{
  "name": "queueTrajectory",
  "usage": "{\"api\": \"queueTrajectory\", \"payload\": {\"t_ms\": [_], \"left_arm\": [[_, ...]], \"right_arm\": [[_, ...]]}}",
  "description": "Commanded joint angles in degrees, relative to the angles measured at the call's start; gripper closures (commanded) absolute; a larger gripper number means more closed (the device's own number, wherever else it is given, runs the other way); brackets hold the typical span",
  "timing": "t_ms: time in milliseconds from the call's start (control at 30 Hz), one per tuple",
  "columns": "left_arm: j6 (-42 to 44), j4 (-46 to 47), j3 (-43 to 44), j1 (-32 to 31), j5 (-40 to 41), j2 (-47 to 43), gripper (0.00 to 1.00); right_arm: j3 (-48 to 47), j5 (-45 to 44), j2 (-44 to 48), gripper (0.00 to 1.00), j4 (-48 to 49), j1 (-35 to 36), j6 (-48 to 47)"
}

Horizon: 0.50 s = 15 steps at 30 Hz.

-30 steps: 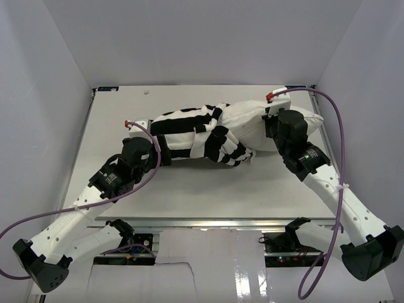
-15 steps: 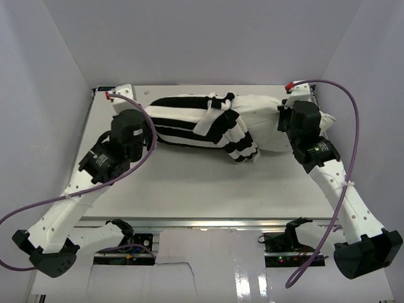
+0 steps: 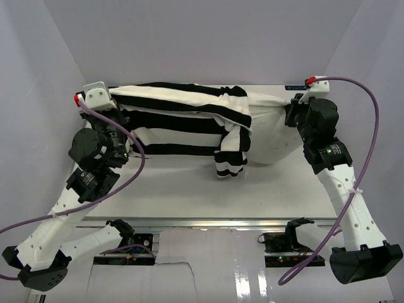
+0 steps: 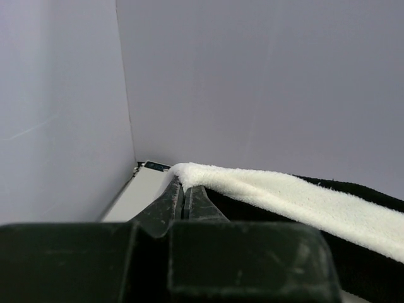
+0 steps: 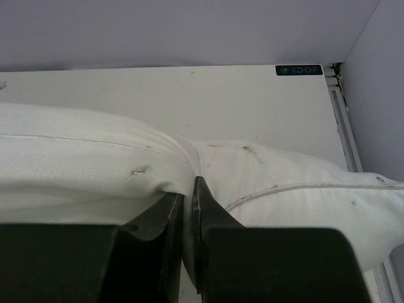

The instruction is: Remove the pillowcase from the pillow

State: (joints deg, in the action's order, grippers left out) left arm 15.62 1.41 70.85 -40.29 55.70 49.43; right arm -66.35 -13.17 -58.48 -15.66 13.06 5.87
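The black-and-white striped pillowcase (image 3: 183, 117) is stretched across the back of the table, its open end bunched and hanging at the middle. The off-white pillow (image 3: 271, 136) sticks out of it to the right. My left gripper (image 3: 112, 104) is at the far back left, shut on the pillowcase's closed end; in the left wrist view the jaws (image 4: 180, 184) pinch the fleecy pillowcase (image 4: 284, 196). My right gripper (image 3: 292, 112) is at the back right, shut on a fold of the pillow; the right wrist view shows the gripper (image 5: 188, 183) nipping the pillow (image 5: 95, 170).
The white table (image 3: 189, 189) sits inside grey walls. The left wall (image 3: 44, 95) is close beside my left gripper, and the right wall (image 3: 372, 76) is near my right one. A purple cable (image 3: 136, 167) loops from each wrist. The table's back right corner (image 5: 331, 69) lies just behind the pillow.
My left gripper has shut on the pillowcase and pulled it up and to the back left, drawing it taut. The right gripper has drawn the pillow to the right, and more bare pillow shows.
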Motion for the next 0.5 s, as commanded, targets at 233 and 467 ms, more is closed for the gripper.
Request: {"api": "queueTrajectory", "payload": {"t_ms": [233, 467], "left_arm": [[-10.90, -7.97, 4.28, 3.99, 7.07, 10.92, 1.00], [-29.93, -31.55, 15.01, 17.59, -26.40, 28.23, 1.00]], "right_arm": [[-4.49, -7.41, -8.30, 0.92, -2.89, -5.94, -3.06], [-5.72, 4.81, -15.86, 0.92, -0.33, -5.94, -3.41]]}}
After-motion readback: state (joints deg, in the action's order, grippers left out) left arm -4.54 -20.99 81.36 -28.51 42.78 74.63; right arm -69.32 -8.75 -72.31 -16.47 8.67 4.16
